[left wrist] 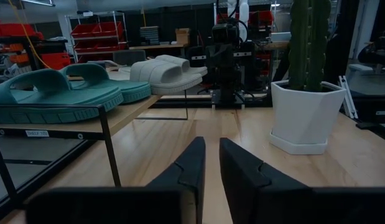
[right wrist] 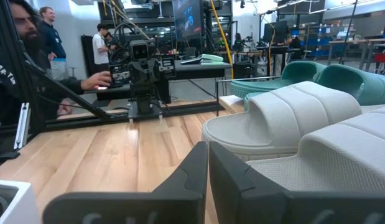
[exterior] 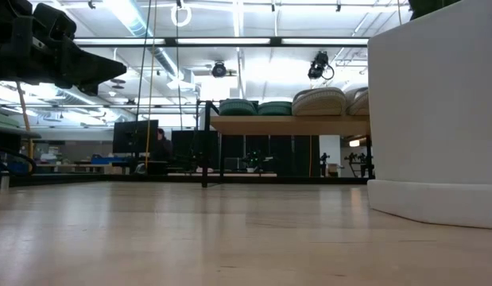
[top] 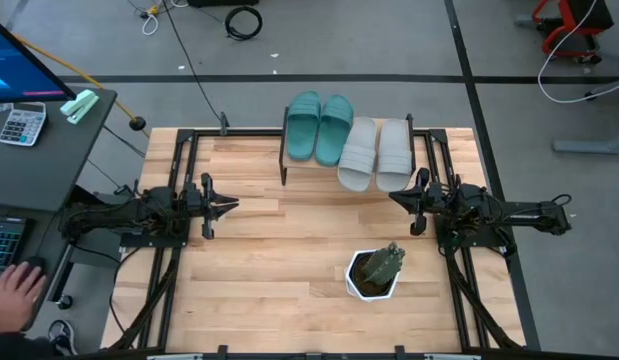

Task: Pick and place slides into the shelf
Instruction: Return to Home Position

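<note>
All four rubber slides lie side by side on the shelf (exterior: 289, 124), a low rack with a pale wooden plank top and thin black metal legs, at the far edge of the worktop (top: 269, 260). The teal-green pair (top: 320, 127) takes the left half. The light grey pair (top: 376, 153) takes the right half and sits a little nearer than the teal. Each slide shows a thick rounded sole and one wide arched strap. The sole edges are finely ribbed.

Both dark arms lie low and folded at the worktop's sides, pointing inward at each other across bare light-wood planks. The left pincer (top: 232, 205) hangs at mid-depth on the left, well apart from the shelf. Its wedge-shaped fingers (left wrist: 191, 163) are drawn to a narrow slit and grip nothing. The right pincer (top: 394, 198) hangs just near the grey pair. Its fingers (right wrist: 193, 167) are pressed almost together and also hold nothing.

A white angular pot (top: 374, 272) holding a green, ridged, upright plant stands on the near right of the worktop. A person's hand (top: 19, 290) rests at a dark side desk to the left.
</note>
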You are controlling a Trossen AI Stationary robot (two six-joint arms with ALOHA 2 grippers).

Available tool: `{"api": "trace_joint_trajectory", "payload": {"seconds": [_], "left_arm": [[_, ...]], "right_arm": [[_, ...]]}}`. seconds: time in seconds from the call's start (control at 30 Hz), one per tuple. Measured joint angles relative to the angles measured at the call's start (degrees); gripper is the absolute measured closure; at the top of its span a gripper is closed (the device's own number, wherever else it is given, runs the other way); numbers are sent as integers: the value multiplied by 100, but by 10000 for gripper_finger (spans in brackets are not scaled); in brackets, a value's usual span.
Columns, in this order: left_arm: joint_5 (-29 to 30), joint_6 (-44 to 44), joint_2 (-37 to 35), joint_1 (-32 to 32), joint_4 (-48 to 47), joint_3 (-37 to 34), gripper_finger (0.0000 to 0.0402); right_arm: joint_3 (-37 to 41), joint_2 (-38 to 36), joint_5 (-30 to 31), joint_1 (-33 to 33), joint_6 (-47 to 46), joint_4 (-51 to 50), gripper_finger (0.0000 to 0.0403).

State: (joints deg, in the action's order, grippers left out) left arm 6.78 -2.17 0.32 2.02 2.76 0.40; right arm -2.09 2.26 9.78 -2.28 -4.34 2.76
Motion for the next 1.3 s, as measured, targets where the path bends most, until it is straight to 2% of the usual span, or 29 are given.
{"api": "trace_joint_trajectory", "payload": {"seconds": [0.3, 0.67, 1.03, 1.3], "left_arm": [[-1, 0, 1, 0, 1, 0, 338], [0, 2, 1, -2, 2, 1, 351], [-1, 0, 2, -2, 2, 0, 340], [-2, 0, 0, -1, 0, 0, 350]], "right_arm": [[0, 0, 0, 1, 0, 0, 380], [0, 0, 0, 0, 0, 0, 380], [0, 0, 2, 2, 0, 0, 380], [0, 0, 2, 0, 0, 0, 380]]}}
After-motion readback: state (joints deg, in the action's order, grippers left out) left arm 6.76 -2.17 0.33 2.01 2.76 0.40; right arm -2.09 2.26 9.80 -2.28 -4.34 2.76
